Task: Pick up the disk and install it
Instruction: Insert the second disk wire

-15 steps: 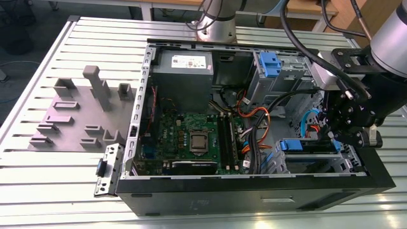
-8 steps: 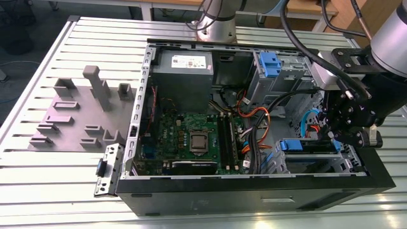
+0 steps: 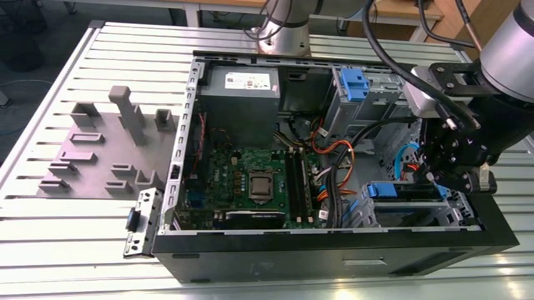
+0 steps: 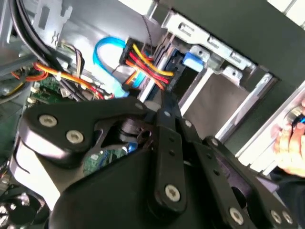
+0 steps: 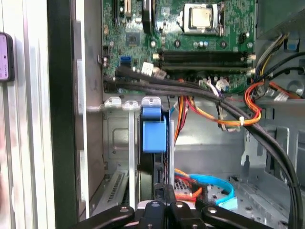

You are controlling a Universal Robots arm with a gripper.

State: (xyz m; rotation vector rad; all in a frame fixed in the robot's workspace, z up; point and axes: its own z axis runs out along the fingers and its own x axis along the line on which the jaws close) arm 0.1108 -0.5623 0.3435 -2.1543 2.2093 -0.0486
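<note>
The disk (image 3: pixel 404 190), edged by its blue bracket, sits inside the drive cage at the front corner of the open computer case (image 3: pixel 334 247), on the exterior view's right. My gripper (image 3: pixel 438 180) hangs right over it, fingers shut together with the tips at the disk's near end. In the first wrist view the disk (image 5: pixel 153 131) stands edge-on in its slot, blue tab at the far end, and the gripper (image 5: pixel 164 192) meets its near edge. In the second wrist view the gripper (image 4: pixel 162 102) points at the blue bracket (image 4: pixel 187 59).
Orange, red and blue cables (image 3: pixel 334 156) run between the motherboard (image 3: pixel 250 178) and the cage. A grey power-supply box (image 3: pixel 242 94) sits at the case's back. Another blue bracket (image 3: pixel 354 84) fills an upper bay. A grey fixture (image 3: pixel 109 144) lies on the table. A hand (image 4: pixel 290 143) is outside the case.
</note>
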